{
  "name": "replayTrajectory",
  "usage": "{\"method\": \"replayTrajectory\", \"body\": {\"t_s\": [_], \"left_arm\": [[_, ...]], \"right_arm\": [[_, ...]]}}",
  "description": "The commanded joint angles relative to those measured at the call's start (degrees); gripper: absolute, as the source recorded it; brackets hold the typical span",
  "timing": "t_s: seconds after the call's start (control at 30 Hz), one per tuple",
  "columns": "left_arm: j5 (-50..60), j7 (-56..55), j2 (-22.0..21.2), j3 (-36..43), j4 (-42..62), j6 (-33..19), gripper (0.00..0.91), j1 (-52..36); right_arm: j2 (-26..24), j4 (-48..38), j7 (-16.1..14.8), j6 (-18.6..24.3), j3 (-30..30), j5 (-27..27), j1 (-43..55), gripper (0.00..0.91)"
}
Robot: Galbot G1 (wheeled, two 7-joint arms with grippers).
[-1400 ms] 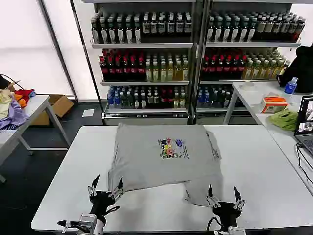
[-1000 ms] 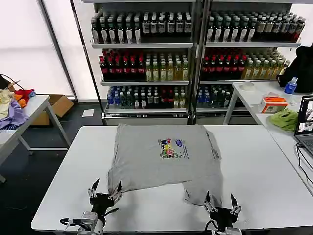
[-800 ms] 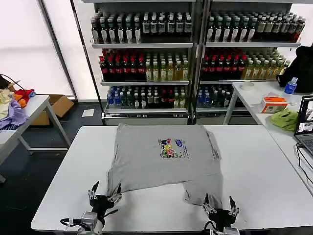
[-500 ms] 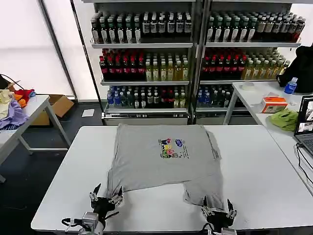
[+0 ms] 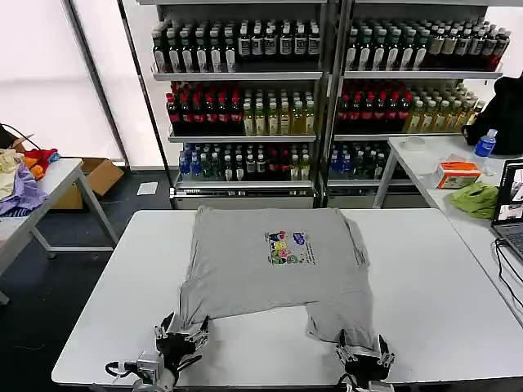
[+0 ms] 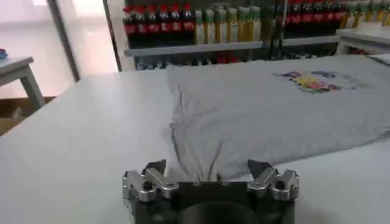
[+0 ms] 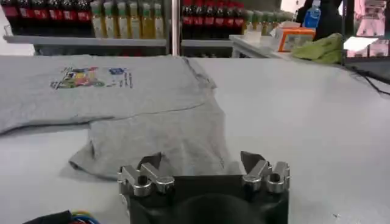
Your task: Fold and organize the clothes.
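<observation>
Bench: the white rectangular bench (image 5: 98, 286) is carrying the shirt.
Shirt: the light grey short-sleeved cotton shirt (image 5: 274, 261) is lying flat mid-bench, print up, near edge uneven.
Left tool (image 5: 181, 336): jaws are standing spread, holding nothing, at the near-left corner.
Right tool (image 5: 364, 354): jaws are gaping, holding nothing, at the near-right flap.
Risk: one tool pinching a single layer, or closing short, is likely skewing the fold.

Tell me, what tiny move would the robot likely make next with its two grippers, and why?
Probably both lower and close on the cloth. The left gripper and right gripper sit open at the near edge of the grey shirt, which lies spread on the white table, print up. Each is lined up with a near corner, but neither has pinched fabric yet.
</observation>
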Motion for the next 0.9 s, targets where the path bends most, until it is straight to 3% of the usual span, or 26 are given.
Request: {"method": "replayTrajectory", "body": {"t_s": [0.03,0.57,0.9], "left_arm": [[-1.48,0.01,0.04,0.09,0.30,1.24,0.010,0.18],[-0.03,0.41,-0.17,1.04,-0.31,0.83,0.010,1.13],[-0.53,-0.41,-0.78,1.28,-3.10,-3.18,0.010,1.17]], "right_arm": [[0.04,-0.40,0.07,-0.32,-0.02,0.43,0.00,0.000],[-0.24,-0.78,-1.16,2.28,-0.17,1.93,-0.70,0.000],[-0.11,6.60,-3.28,5.23,0.14,-2.55,-2.16,0.000]]}}
